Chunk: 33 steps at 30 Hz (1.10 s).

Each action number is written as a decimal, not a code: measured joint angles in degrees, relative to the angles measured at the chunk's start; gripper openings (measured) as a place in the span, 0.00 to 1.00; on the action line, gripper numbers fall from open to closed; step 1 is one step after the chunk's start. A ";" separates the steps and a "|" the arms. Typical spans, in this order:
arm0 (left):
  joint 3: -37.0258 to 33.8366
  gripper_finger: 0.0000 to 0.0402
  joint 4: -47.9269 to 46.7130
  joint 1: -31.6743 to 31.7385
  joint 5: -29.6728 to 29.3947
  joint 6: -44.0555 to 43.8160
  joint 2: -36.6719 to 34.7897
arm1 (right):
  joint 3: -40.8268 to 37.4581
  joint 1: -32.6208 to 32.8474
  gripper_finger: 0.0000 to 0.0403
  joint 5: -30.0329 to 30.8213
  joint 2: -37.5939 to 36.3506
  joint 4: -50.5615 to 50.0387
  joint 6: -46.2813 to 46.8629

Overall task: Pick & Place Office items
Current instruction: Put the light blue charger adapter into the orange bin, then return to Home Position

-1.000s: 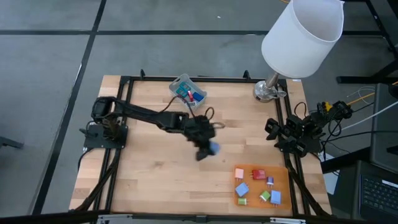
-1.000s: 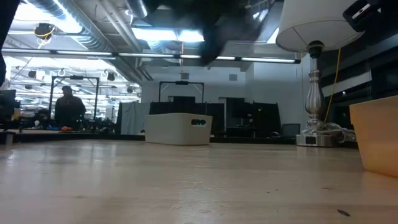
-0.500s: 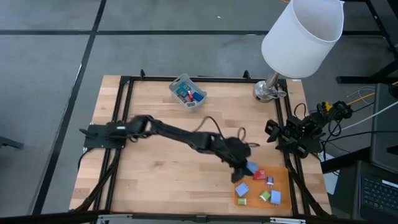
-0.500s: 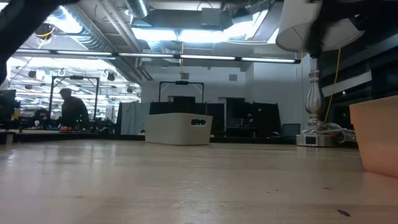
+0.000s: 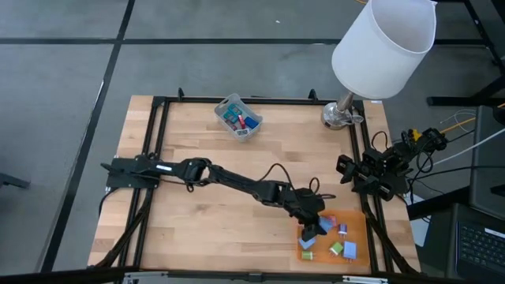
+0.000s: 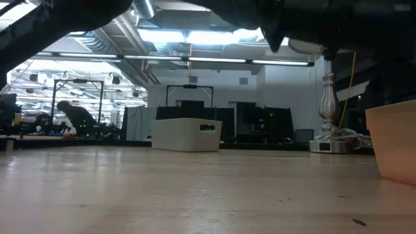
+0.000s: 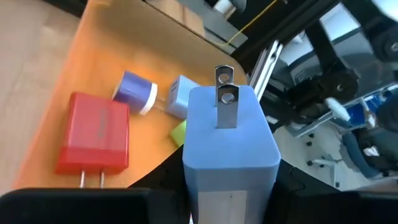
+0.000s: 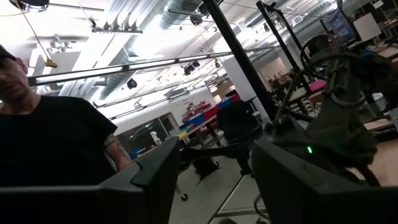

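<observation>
Left wrist view alone reveals left end effector [image 7: 227, 205] clenched on blue plug block [image 7: 229, 149] over orange bin [image 7: 93, 62]; red block [image 7: 94, 140] beside. Right end effector [image 5: 347, 170] parked beyond bin; grip unclear.

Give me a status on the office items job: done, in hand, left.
Done, it seems: several pieces lie in the orange bin, among them a red one. In hand: the left gripper holds a blue plug just over the bin. Left, if the orange bin is the goal: a few pieces in the grey bin. The right gripper waits open at the table's right edge.
</observation>
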 joint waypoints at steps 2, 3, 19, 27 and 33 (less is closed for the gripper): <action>-0.02 0.29 1.55 -0.08 0.22 0.21 0.69 | 0.02 -0.02 0.50 0.02 0.00 -0.01 0.20; -0.06 0.32 2.34 -0.06 0.34 0.25 0.75 | 0.02 -0.02 0.50 0.00 0.02 -0.03 0.22; 0.78 0.91 11.02 1.17 -1.07 -5.56 0.59 | 0.01 -0.01 0.50 -0.18 0.00 -0.09 0.18; 1.86 0.90 13.67 7.44 5.69 -17.75 -5.87 | 0.00 -0.01 0.50 -2.96 0.02 9.12 -1.00; 1.88 0.90 20.54 12.11 12.89 -16.56 -16.00 | 3.09 0.00 0.50 -9.98 0.02 14.29 -2.40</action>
